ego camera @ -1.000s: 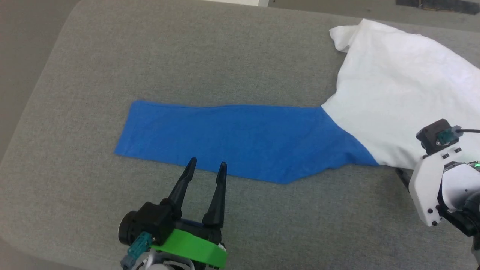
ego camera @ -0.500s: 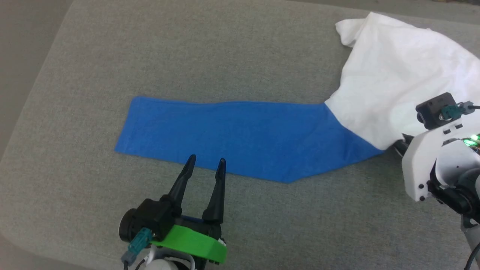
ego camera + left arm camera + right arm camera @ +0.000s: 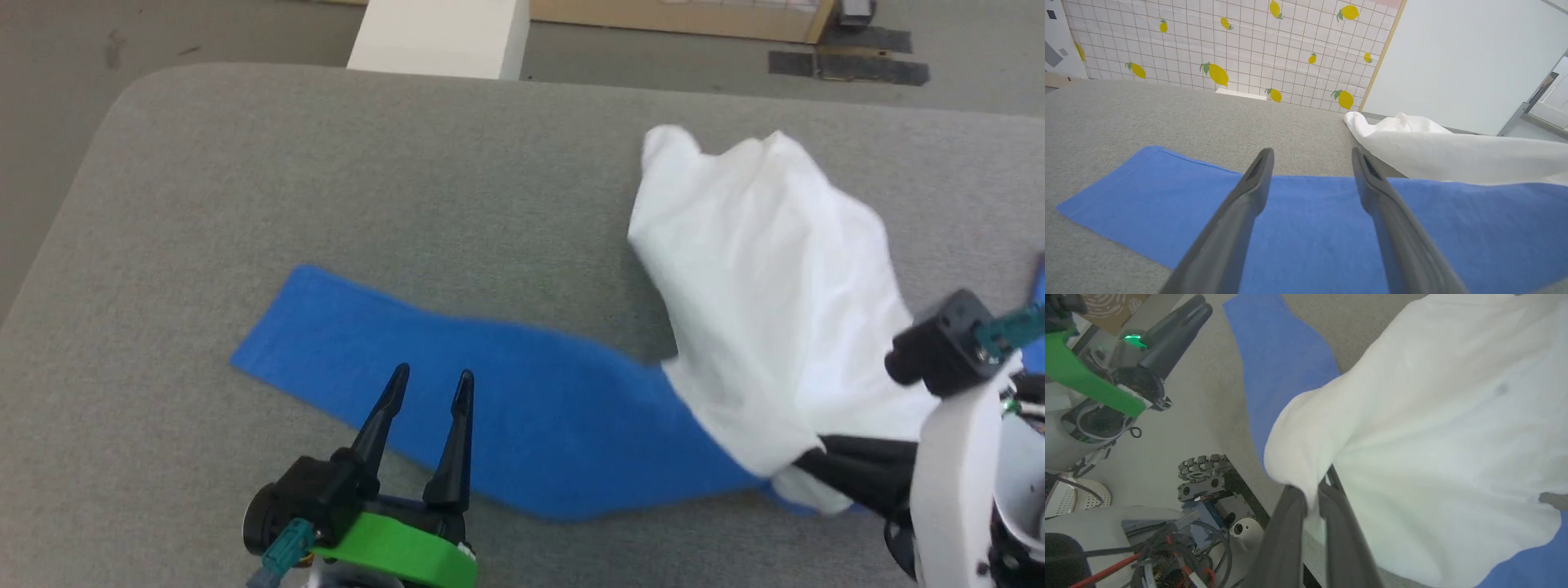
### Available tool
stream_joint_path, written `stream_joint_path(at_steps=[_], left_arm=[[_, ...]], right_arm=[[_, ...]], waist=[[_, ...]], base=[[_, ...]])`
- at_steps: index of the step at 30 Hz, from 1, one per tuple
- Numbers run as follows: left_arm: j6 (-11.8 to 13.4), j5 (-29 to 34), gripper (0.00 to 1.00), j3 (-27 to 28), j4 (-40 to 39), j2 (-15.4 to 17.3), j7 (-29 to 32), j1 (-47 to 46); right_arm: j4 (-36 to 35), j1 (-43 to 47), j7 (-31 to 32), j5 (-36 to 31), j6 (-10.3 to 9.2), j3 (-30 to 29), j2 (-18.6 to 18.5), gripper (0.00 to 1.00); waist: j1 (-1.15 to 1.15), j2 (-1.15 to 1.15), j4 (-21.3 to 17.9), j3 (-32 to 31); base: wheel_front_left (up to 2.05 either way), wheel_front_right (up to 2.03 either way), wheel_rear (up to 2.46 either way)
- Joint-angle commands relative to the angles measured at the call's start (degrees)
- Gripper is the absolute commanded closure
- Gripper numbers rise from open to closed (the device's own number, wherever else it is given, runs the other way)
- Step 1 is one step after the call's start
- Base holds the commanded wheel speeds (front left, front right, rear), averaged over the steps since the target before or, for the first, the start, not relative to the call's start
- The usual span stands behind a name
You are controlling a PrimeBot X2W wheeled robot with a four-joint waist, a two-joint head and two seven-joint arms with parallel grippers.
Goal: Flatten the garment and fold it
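Right gripper (image 3: 808, 464) pinches the garment (image 3: 759, 302) at its white edge; left gripper (image 3: 433, 376) is open over the blue sleeve (image 3: 531, 408).
The garment lies on the grey worktop (image 3: 326, 163), white body to the right and sleeve running out to the left. Right jaws are closed tight on a fold of the white body's near edge, close to where the sleeve joins, and the cloth is raised and drapes off the fingers. Left jaws are spread wide with nothing held, tips over the sleeve's near edge; well above it, not touching. The sleeve is flat and smooth, cuff at the left end. The white body is bunched and wrinkled, humped up off the worktop.
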Motion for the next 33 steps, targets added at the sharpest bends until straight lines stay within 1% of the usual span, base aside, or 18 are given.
stream_joint_path(at_steps=[1, 4, 6, 8, 10, 14, 17, 20, 21, 22, 23, 24, 25, 29, 33], left_arm=[[0.29, -0.45, 0.0, 0.09, -0.49, 0.55, 0.07, 0.72], [0.27, -0.48, 0.0, -0.07, -1.03, 0.71, 0.26, 0.69], [0.08, -0.44, 0.0, -0.35, -1.25, 0.69, 0.39, 0.26], [-0.14, -0.41, 0.0, -0.7, -1.3, 0.51, 0.49, -0.36], [-0.41, -0.39, 0.0, -1.1, -1.13, 0.28, 0.59, -1.04], [-0.96, -0.24, 0.0, -1.87, -0.44, -0.33, 0.48, -2.54], [-1.5, -0.15, 0.0, -2.36, 0.27, -0.78, 0.3, -3.85], [-1.97, -0.08, 0.0, -2.68, 0.97, -1.24, 0.08, -5.13], [-2.47, 0.01, 0.0, -3.1, 1.82, -1.81, -0.19, -6.34], [-2.6, 0.06, 0.0, -3.26, 2.15, -2.05, -0.29, -6.69], [-2.66, 0.08, 0.0, -3.34, 2.43, -2.24, -0.37, -6.93], [-2.7, 0.09, 0.0, -3.42, 2.76, -2.45, -0.46, -7.17], [-2.73, 0.1, 0.0, -3.46, 3.01, -2.59, -0.52, -7.32], [-2.92, -0.11, 0.0, -3.42, 4.04, -2.84, -0.79, -7.46], [-2.7, -0.29, 0.0, -2.79, 4.41, -2.41, -1.02, -6.71]], right_arm=[[-2.39, 1.15, 1.79, 1.45, -0.08, -1.27, 1.35, 1.0], [-5.93, 1.41, 4.39, 1.99, -0.08, -3.95, 3.95, 1.0], [-6.69, -0.21, 4.92, -0.15, -0.08, -4.87, 4.03, 1.0], [-5.49, -2.31, 4.16, -2.3, -0.08, -4.89, 4.0, 1.0], [-2.91, -4.72, 2.42, -5.1, -0.08, -4.28, 2.97, 1.0], [5.73, -9.83, -4.52, -11.57, -0.08, -1.14, -1.3, 1.0], [14.67, -13.81, -11.74, -16.2, -0.08, 3.45, -5.58, 1.0], [22.93, -17.8, -18.35, -18.54, -0.08, 8.28, -7.92, 1.0], [31.51, -21.85, -24.17, -20.69, -0.08, 13.11, -9.03, 1.0], [34.35, -22.98, -25.59, -21.11, -0.08, 14.62, -9.19, 1.0], [36.46, -23.77, -26.59, -21.2, -0.08, 15.63, -9.11, 0.79], [38.71, -24.68, -27.8, -21.19, -0.08, 16.69, -8.89, 0.46], [40.23, -25.33, -28.73, -21.16, -0.08, 17.46, -8.75, 0.0], [43.5, -27.47, -32.88, -19.94, -0.08, 20.17, -8.24, 0.0], [41.92, -28.05, -36.2, -17.62, -0.08, 20.3, -8.29, 0.0]], waist=[[0.0, 0.0, -1.55, -1.19], [0.0, 0.0, -1.58, -0.5], [0.0, 0.0, -1.29, 0.39], [0.0, 0.0, -0.85, 1.52], [0.0, 0.0, -0.16, 2.84], [0.0, 0.0, 1.63, 5.6], [0.0, 0.0, 3.22, 7.72], [0.0, 0.0, 4.39, 9.42], [0.0, 0.0, 5.37, 10.72], [0.0, 0.0, 5.63, 10.96], [0.0, 0.0, 5.75, 11.05], [0.0, 0.0, 5.84, 11.06], [0.0, 0.0, 5.87, 11.02], [0.0, 0.0, 5.21, 9.63], [0.0, 0.0, 3.18, 6.78]], base=[[0.0, 0.0, 0.0], [0.0, 0.0, 0.0], [0.0, 0.0, 0.0], [0.0, 0.0, 0.0], [0.0, 0.0, 0.0], [0.0, 0.0, 0.0], [0.0, 0.0, 0.0], [0.0, 0.0, 0.0], [0.0, 0.0, 0.0], [0.0, 0.0, 0.0], [0.0, 0.0, 0.0], [0.0, 0.0, 0.0], [0.0, 0.0, 0.0], [0.0, 0.0, 0.0], [0.0, 0.0, 0.0]])
